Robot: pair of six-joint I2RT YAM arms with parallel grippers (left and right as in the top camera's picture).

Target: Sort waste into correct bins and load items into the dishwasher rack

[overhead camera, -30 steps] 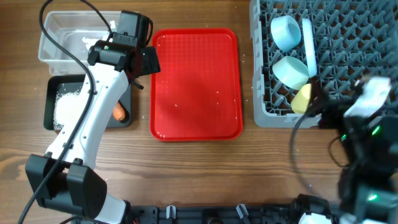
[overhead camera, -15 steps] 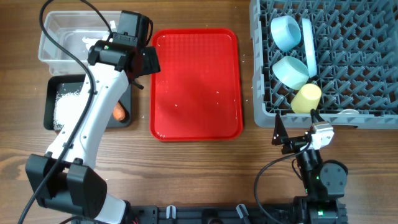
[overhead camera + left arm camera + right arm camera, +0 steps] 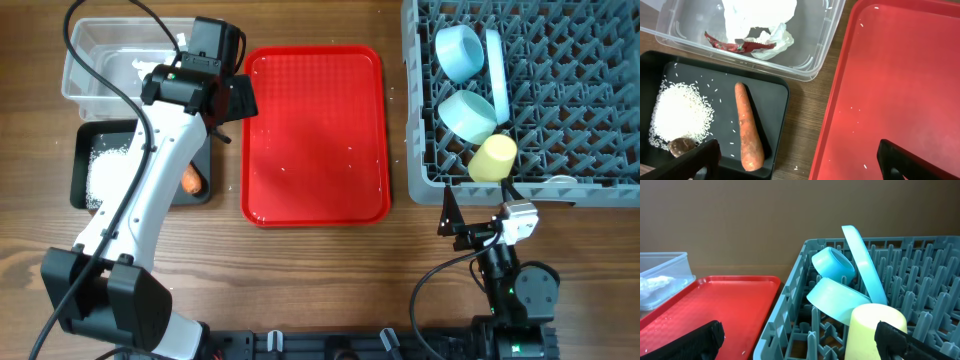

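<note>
The long orange carrot (image 3: 748, 131) lies in the black tray (image 3: 774, 99) by the white rice (image 3: 677, 115), and the left gripper (image 3: 797, 152) and right gripper (image 3: 799, 337) both have jaws wide apart

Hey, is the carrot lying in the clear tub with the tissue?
No, the carrot lies in the black tray, beside the rice.

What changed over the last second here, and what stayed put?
The right hand pulled back from the front corner of the dishwasher rack toward the near table edge, leaving the yellow cup in the rack. The left arm, red tray, bowls, clear tub and black tray did not move.
</note>
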